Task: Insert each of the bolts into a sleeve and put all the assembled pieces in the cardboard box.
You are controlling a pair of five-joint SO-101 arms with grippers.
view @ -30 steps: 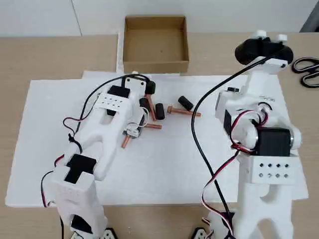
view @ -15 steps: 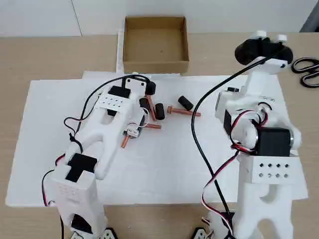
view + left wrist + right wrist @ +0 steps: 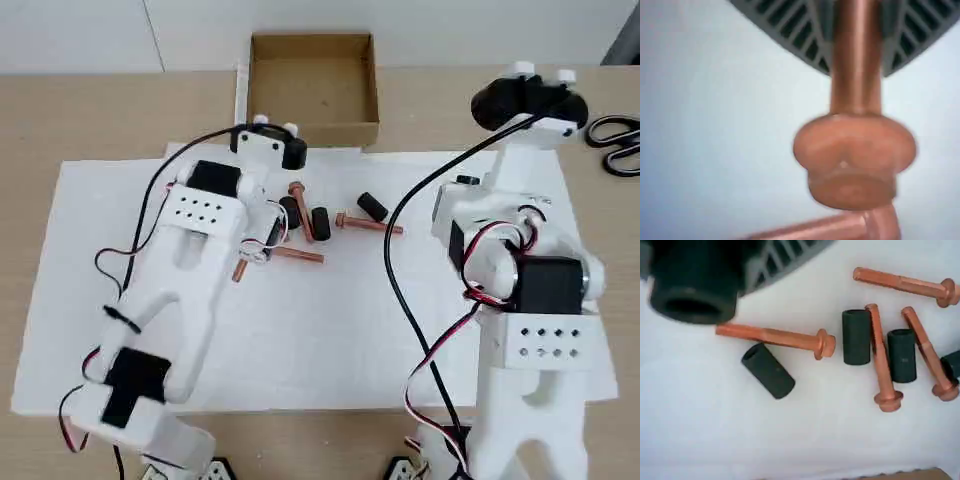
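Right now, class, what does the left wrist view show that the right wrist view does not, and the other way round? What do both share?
Only the left wrist view: a copper bolt clamped in the left hand, its head toward the camera.
Only the right wrist view: a black sleeve held in the right hand, and loose sleeves lying among several bolts.
Both: the white foam sheet and loose bolts lying on it.
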